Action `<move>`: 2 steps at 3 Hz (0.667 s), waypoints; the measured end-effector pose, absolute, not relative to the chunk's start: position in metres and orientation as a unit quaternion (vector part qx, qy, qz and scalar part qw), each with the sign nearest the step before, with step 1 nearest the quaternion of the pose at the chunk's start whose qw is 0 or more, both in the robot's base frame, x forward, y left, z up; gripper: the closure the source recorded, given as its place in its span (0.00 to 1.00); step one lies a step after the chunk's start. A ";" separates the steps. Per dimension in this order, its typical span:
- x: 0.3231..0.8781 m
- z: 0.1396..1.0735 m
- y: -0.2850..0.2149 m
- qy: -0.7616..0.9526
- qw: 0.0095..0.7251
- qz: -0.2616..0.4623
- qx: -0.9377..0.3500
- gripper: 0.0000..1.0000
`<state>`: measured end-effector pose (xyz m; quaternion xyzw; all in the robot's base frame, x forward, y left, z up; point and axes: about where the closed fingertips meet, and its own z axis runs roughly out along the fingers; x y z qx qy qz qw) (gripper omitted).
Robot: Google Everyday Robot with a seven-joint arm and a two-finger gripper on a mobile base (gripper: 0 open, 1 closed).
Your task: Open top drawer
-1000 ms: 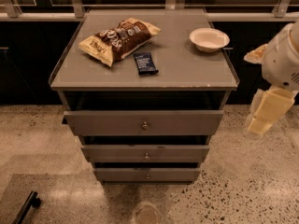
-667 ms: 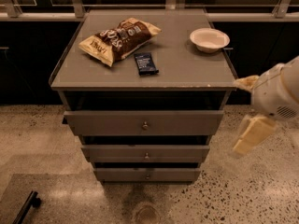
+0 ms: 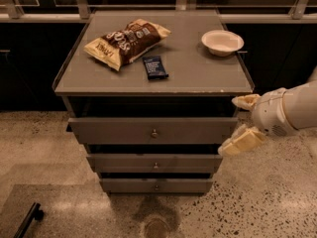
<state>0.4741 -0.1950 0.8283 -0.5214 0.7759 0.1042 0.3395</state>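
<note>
The top drawer (image 3: 124, 131) is the widest and tallest of three matte grey drawers, with a small round metal knob (image 3: 154, 132) at its centre. It stands pulled out a little, with a dark gap above its front. My gripper (image 3: 239, 125) is at the drawer's right end, level with its front. Its two cream fingers are spread apart, one above (image 3: 245, 101) and one below (image 3: 242, 142), with nothing between them. It is well to the right of the knob.
On the cabinet top (image 3: 198, 73) lie a brown chip bag (image 3: 128, 41), a small dark blue packet (image 3: 155, 66) and a white bowl (image 3: 222, 41). Two narrower drawers (image 3: 154, 163) (image 3: 155, 185) sit below. A dark counter and railing run behind. A black bar (image 3: 28, 218) lies on the speckled floor at bottom left.
My gripper has moved left and down from beside the cabinet's right side to the right end of the top drawer's front. The drawers have not moved.
</note>
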 end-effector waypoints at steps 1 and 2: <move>0.474 0.829 -0.195 0.776 0.339 0.102 -0.523 0.42; 0.474 0.829 -0.195 0.776 0.339 0.102 -0.523 0.65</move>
